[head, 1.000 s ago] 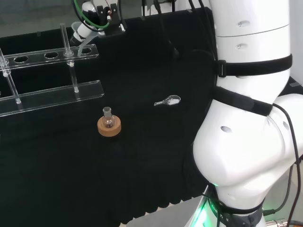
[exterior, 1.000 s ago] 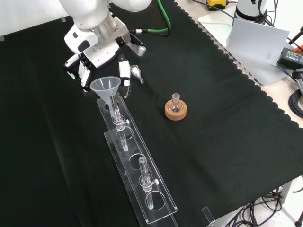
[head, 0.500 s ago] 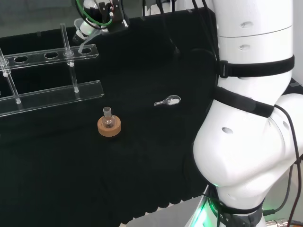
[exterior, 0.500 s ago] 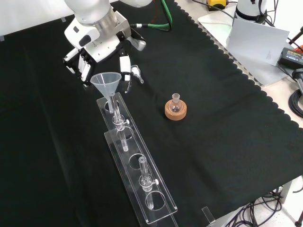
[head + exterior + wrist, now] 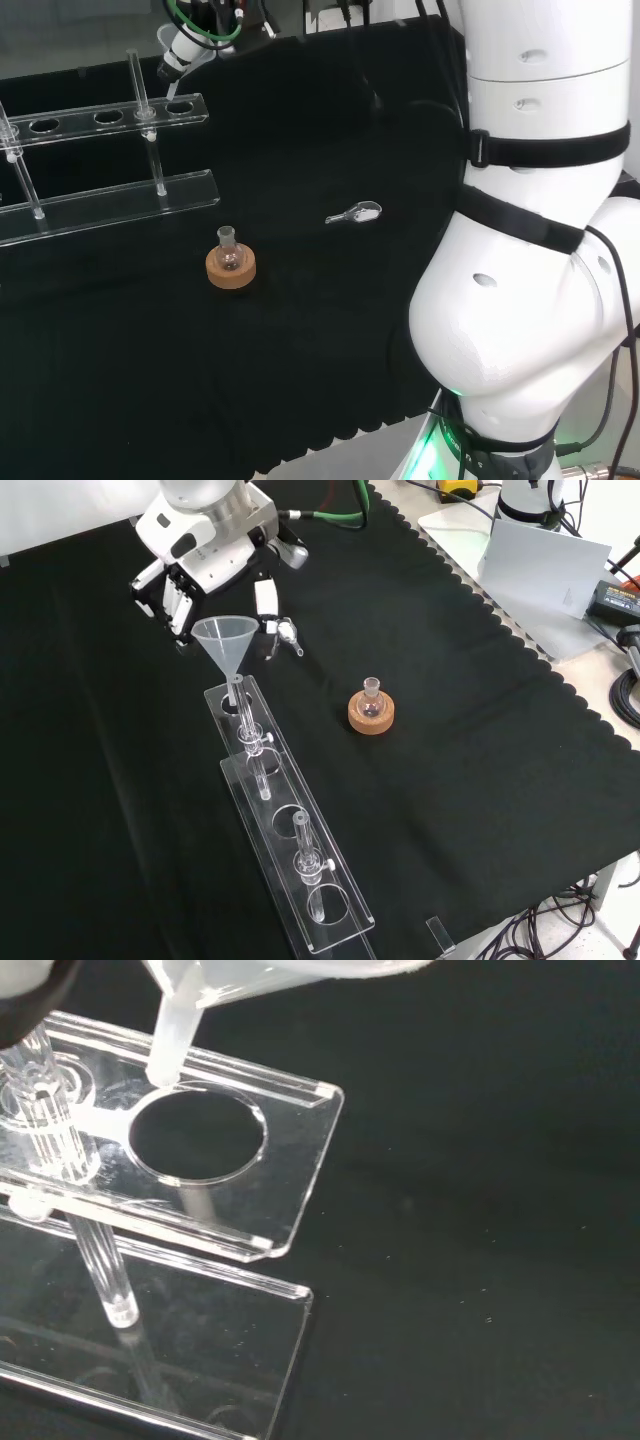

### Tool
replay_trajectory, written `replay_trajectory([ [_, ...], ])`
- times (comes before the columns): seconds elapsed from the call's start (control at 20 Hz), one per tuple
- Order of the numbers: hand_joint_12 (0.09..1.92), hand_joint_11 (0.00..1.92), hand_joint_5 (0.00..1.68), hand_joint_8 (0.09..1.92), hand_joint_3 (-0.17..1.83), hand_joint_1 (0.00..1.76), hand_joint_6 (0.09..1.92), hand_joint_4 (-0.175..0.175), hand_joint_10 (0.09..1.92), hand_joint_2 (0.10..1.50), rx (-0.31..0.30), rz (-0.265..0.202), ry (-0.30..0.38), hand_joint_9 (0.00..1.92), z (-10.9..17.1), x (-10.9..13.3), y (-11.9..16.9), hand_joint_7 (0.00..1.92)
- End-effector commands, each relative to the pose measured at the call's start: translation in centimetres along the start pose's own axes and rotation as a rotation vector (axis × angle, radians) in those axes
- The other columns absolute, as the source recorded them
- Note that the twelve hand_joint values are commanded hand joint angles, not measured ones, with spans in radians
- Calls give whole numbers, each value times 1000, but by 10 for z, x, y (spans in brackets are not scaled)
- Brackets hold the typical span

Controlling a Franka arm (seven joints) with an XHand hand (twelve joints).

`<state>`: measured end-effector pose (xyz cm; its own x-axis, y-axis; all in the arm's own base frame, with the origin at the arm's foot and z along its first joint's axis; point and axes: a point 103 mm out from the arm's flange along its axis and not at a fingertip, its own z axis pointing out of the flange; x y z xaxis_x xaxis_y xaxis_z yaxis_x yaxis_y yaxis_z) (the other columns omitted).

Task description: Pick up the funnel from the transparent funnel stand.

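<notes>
Hand (image 5: 215,570) grasps the funnel (image 5: 225,640) by its cone, fingers curled around it. Funnel is lifted; its stem tip sits just above the end hole of the clear stand (image 5: 300,880). On the tabletop (image 5: 480,760): small flask (image 5: 372,695) on cork ring (image 5: 372,717), scoop (image 5: 355,213) well apart.

one funnel (image 5: 224,640), one funnel stand (image 5: 300,865), one flask (image 5: 371,702), one scoop (image 5: 355,213)

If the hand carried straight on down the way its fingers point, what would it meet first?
Probably the funnel stand's top shelf near its end hole, just below the funnel that the hand holds; depth is uncertain.
</notes>
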<state>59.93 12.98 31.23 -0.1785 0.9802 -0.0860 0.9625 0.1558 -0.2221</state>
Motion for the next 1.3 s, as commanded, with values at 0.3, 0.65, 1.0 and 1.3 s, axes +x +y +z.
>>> replay_trajectory([
  [0.3,1497,0,848,468,398,749,734,60,375,615,-5,-18,-67,932,-10,-13,-23,1220],
  [0.65,1500,0,851,467,405,749,735,61,372,613,-17,-13,-92,936,-14,-21,-45,1223],
  [1.0,1503,0,855,467,411,748,737,61,369,611,-21,33,-92,939,-10,-42,-70,1225],
  [1.3,1503,0,856,467,415,748,737,61,367,609,1,100,-80,940,4,-70,-97,1227],
])
